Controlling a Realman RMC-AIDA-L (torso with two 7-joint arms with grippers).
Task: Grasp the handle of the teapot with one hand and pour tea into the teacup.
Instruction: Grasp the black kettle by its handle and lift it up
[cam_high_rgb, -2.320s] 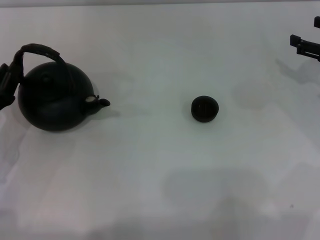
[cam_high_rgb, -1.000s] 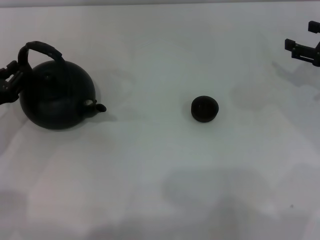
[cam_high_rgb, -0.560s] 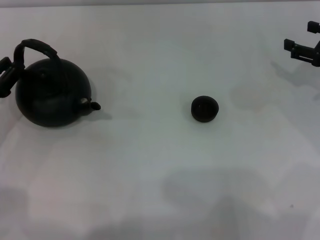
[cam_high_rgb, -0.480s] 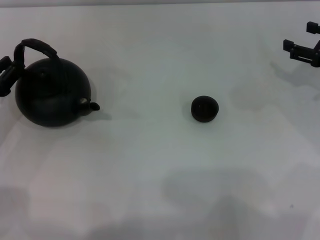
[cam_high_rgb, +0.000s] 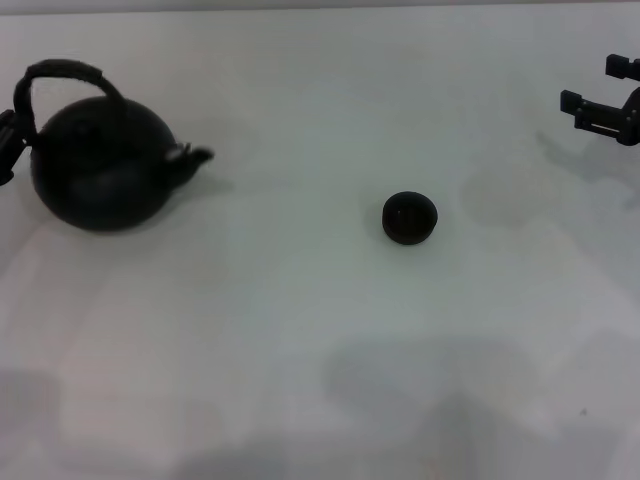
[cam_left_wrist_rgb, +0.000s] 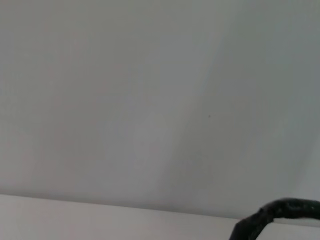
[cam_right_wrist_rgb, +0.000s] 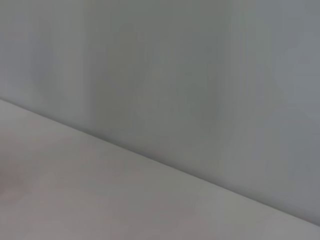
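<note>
Teacup sitting mid-table, well apart from both my grippers. Teapot sitting far left, spout pointing toward teacup. My left gripper touching handle at its left foot; grip state unclear. My right gripper hovering far right, fingers parted, holding nothing.
</note>
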